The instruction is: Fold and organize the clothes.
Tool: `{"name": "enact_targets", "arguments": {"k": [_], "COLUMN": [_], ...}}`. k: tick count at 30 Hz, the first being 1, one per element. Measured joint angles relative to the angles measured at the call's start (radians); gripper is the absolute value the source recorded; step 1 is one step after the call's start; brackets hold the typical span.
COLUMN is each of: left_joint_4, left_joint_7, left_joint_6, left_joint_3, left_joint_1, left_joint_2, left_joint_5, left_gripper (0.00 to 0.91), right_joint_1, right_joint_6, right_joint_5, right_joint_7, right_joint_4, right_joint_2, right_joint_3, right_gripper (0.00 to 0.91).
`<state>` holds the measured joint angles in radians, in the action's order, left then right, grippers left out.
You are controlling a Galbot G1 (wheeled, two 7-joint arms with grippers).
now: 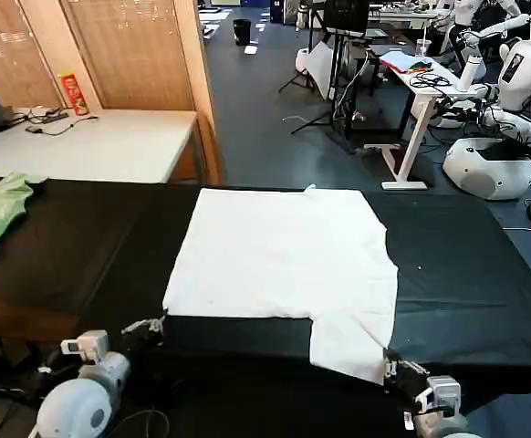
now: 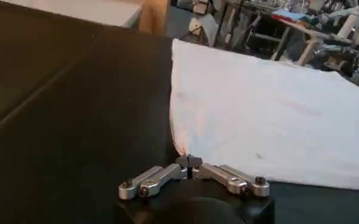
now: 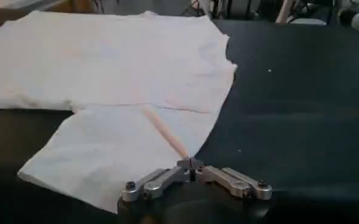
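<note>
Clearly the white T-shirt [image 1: 279, 260] lies spread flat on the black tabletop [image 1: 457, 274], print side hidden, with one sleeve [image 1: 352, 342] reaching toward the near edge. It looks like thin, soft cotton: light, limp, certain to sag and wrinkle wherever it is lifted, and likely to cling a little to the matte dark cover beneath it. Corners and hems seem the sensible places to take hold, since the flat middle offers nothing to pinch. The left gripper [image 2: 189, 165] sits at the shirt's near left corner, fingers closed together on the fabric edge there. The right gripper [image 3: 191, 165] is at the near tip of the sleeve, fingers likewise pinched shut on a small raised ridge of cloth. A light green garment [image 1: 1, 205] rests crumpled well apart at the far left of the tabletop.
</note>
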<state>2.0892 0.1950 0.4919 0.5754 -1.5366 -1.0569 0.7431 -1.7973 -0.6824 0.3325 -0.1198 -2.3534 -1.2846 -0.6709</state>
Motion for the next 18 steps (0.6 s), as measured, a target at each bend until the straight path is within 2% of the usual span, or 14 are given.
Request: {"name": "enact_targets", "arguments": {"k": [5, 9, 14, 18], "left_joint_4": [0.082, 0.146, 0.154, 0.121], "left_joint_7": [0.023, 0.044, 0.041, 0.037], "left_joint_6": [0.012, 0.006, -0.035, -0.052], "left_joint_3": [0.034, 0.055, 0.038, 0.013], "left_joint_1": [-0.079, -0.103, -0.063, 0.002], "left_joint_2": [0.004, -0.014, -0.047, -0.069], "left_joint_5": [0.029, 0.067, 0.038, 0.019], "left_gripper": [0.000, 0.000, 0.000, 0.000], "right_joint_1": [-0.028, -0.001, 0.096, 0.217], "right_joint_6": [0.009, 0.088, 0.187, 0.232], "right_joint_5": [0.018, 0.051, 0.083, 0.094], "right_joint_7": [0.003, 0.046, 0.080, 0.086], "right_joint_4": [-0.033, -0.017, 0.076, 0.180], "right_joint_2": [0.000, 0.011, 0.058, 0.112], "right_joint_3": [-0.022, -0.037, -0.037, -0.013], "right_gripper": [0.020, 0.029, 0.029, 0.029]}}
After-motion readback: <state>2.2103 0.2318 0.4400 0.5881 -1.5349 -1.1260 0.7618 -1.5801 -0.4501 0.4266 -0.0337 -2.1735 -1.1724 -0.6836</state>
